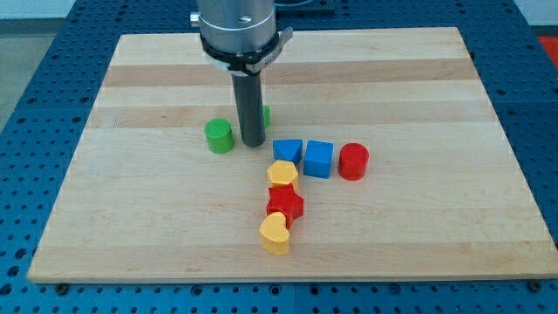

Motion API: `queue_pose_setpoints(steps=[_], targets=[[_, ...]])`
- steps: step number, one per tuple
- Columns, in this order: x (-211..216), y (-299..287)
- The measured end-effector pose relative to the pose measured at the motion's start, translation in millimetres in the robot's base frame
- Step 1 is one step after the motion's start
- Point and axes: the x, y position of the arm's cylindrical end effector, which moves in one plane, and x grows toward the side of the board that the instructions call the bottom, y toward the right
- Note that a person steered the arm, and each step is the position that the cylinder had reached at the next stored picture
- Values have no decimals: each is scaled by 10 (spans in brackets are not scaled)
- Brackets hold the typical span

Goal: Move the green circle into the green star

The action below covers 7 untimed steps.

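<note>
Looking at the board (418,78) first, you've got a wide pale wooden top with everything bunched near its middle. Your rod comes down from the view's top, and my tip (253,143) sits right between the two green pieces; there are no jaws on this rig, just that bare rod end, so nothing opens or closes. The green circle (219,136) stands just to the view's left of the tip, close beside it, though contact can't be called from here. The green star (265,114) is almost wholly hidden behind the rod, only a sliver peeking out on the view's right. Below and right you see two blue blocks (288,151), (318,159) and a red cylinder (353,161) in a row, then a yellow block (282,174), a red star (284,204) and a yellow heart (275,234) running down. The circle looks small, light and rigid, likely to slide easily and to roll off a glancing push, so you'd want to press squarely on its far left face, which means going round it first.
</note>
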Motion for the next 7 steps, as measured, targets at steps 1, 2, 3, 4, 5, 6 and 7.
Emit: queue_pose_setpoints(steps=[1, 2, 3, 4, 5, 6, 7], targets=[[100, -38], [289, -231], [376, -536], [377, -917], [377, -917], [338, -917], [315, -917]])
